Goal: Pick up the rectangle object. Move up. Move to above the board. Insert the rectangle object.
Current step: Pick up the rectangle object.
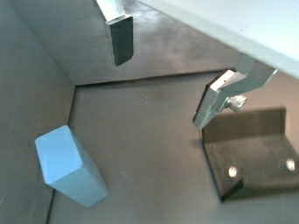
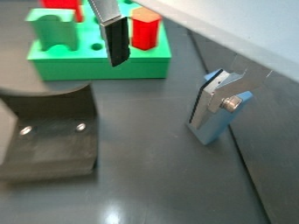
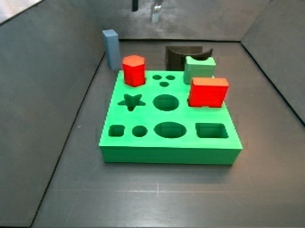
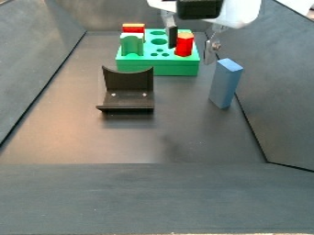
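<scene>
Hovering with jaws wide and empty, the gripper (image 4: 211, 41) hung high to one side of the upright rectangle object (image 4: 225, 83), near the board (image 4: 160, 61).

You'll find nothing to read anywhere in these views: no text, label, brand, number or sign. The rectangle object (image 4: 226, 83) is plain and unmarked on every face that shows, the board (image 3: 167, 125) carries only its cut-out shapes, and the fixture (image 4: 127, 89) bears just two small bright dots on its base plate, not characters. The pincer (image 4: 211, 43), hanging above the surface (image 4: 147, 138) near the rectangle object, shows no lettering on its white housing either.
</scene>
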